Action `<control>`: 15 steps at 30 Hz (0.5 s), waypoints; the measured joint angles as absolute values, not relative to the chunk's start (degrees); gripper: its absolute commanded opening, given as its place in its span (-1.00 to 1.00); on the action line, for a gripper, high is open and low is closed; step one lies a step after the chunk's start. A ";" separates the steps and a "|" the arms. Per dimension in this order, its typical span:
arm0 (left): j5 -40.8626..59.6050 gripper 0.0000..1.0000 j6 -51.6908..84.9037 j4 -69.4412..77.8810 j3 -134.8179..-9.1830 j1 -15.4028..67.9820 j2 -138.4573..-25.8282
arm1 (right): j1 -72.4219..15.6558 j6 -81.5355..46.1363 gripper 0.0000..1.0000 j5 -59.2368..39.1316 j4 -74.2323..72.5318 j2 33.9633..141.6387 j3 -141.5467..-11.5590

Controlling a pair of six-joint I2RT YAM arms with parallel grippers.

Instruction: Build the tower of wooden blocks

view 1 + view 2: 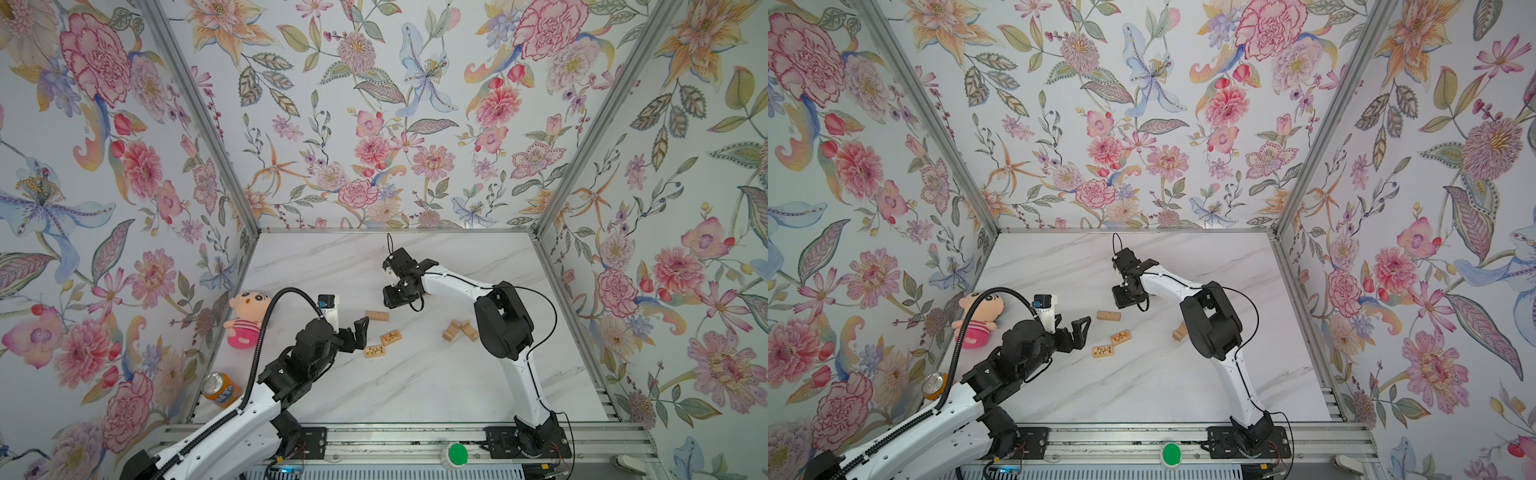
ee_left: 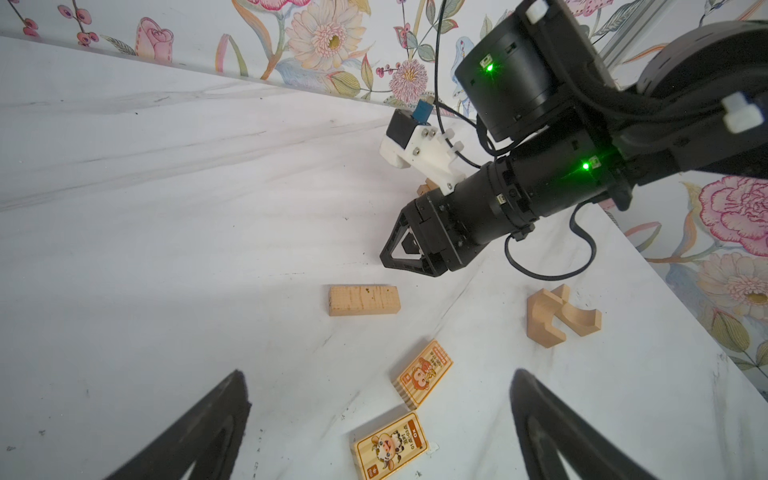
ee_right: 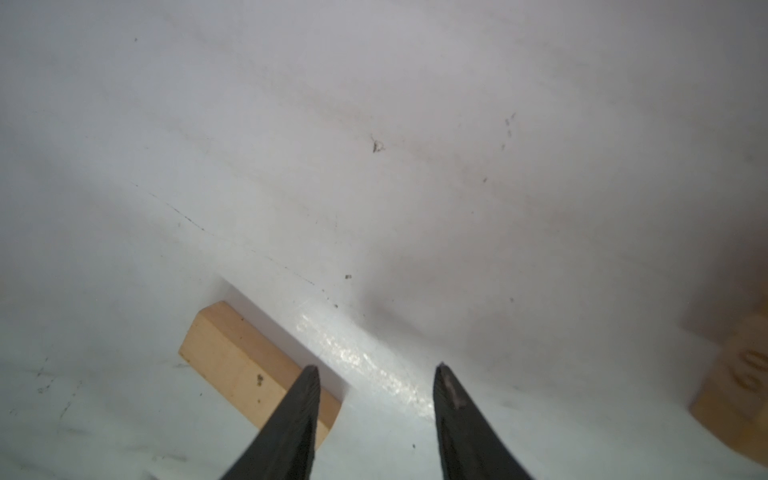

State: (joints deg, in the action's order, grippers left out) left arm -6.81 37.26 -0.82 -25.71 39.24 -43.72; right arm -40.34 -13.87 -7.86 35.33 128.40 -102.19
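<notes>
Wood blocks lie loose on the white marble table (image 1: 415, 382). A plain tan block (image 1: 377, 316) lies near the middle, and two printed blocks (image 1: 390, 338) (image 1: 375, 351) lie nearer the front. A small cluster of blocks (image 1: 459, 330) sits by the right arm. No tower is in view. My left gripper (image 1: 362, 334) is wide open, just left of the printed blocks (image 2: 424, 372) (image 2: 390, 446). My right gripper (image 1: 390, 300) hangs low beside the plain block (image 3: 245, 365), open, with only bare table between its fingers.
A pink plush doll (image 1: 245, 318) lies at the table's left edge. An orange drink can (image 1: 220, 388) stands upright at the front left. Floral walls close in three sides. A green button (image 1: 457, 454) sits on the front rail.
</notes>
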 measured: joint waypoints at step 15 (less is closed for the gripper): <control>-6.81 0.98 37.32 -1.89 -25.47 39.27 -38.68 | -43.86 -14.37 -0.05 -5.87 34.54 127.48 -98.04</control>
